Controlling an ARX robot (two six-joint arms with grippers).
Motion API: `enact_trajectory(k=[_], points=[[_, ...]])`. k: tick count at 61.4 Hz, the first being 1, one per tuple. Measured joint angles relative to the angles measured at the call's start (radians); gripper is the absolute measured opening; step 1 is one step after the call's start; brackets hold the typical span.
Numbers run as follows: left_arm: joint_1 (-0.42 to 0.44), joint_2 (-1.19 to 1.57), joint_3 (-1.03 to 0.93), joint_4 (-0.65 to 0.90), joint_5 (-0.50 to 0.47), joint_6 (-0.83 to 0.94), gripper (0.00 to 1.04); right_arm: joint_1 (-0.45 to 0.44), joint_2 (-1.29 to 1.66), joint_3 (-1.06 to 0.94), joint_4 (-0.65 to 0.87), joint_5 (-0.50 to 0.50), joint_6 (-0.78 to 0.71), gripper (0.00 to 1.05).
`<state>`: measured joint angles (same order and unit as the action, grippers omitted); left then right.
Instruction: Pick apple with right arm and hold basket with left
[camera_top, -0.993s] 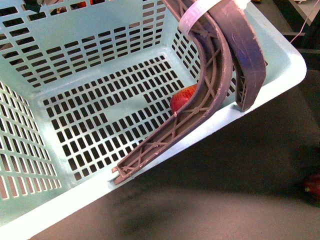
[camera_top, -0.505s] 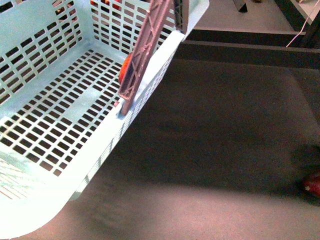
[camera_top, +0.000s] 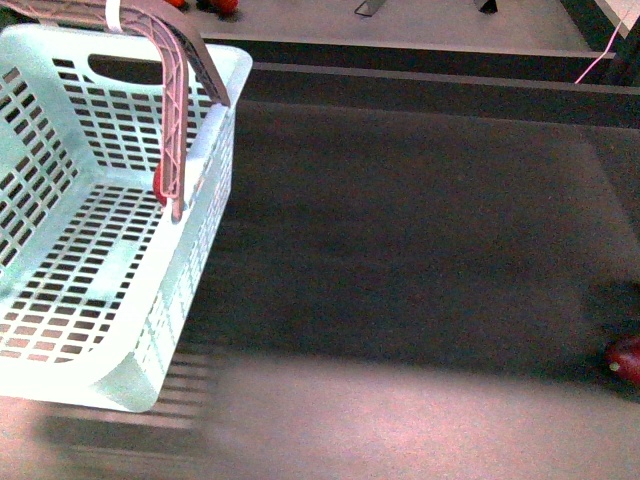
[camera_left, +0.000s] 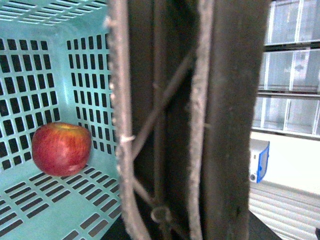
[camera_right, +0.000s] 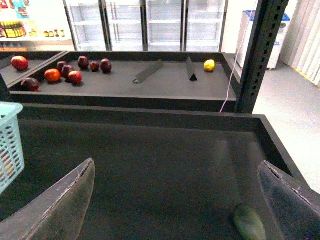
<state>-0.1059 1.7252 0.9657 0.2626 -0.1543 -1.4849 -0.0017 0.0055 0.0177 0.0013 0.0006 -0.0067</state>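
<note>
Where the apple (camera_left: 61, 148) sits: inside the basket (camera_top: 215, 200), on the slotted floor in a corner, close to two walls.
apple vs jaws: well apart from the right gripper (camera_right: 176, 167). Only a bit of the basket's wall shows at the edge of the right wrist view.
right gripper: jaws spread wide, nothing between them, over the bare dark surface (camera_top: 420, 230).
left gripper: not seen in any view, so I cannot tell how its jaws stand. The handles (camera_left: 165, 120) fill the left wrist view, very close.
apple pose: stem hollow faces away from the floor. Round, no clear long axis.
basket pose: at the robot's left, opening up, long axis running near-to-far. Sharp in the front view.
other: dark red fruit (camera_top: 625, 360) at the surface's right edge. Green item (camera_right: 249, 222) lies near one right finger.
</note>
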Motion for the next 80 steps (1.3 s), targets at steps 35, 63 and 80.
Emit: enact_trajectory(k=[35,63,80], points=[[0.063,0.081,-0.070,0.061,0.051,-0.051,0.15,0.000,0.000,0.000,0.000,0.000,0.000,0.96],[0.050,0.061,-0.118,0.002,0.119,-0.006,0.33,0.000,0.000,0.000,0.000,0.000,0.000,0.96],[0.034,-0.045,-0.150,-0.018,0.097,-0.004,0.81,0.000,0.000,0.000,0.000,0.000,0.000,0.96]])
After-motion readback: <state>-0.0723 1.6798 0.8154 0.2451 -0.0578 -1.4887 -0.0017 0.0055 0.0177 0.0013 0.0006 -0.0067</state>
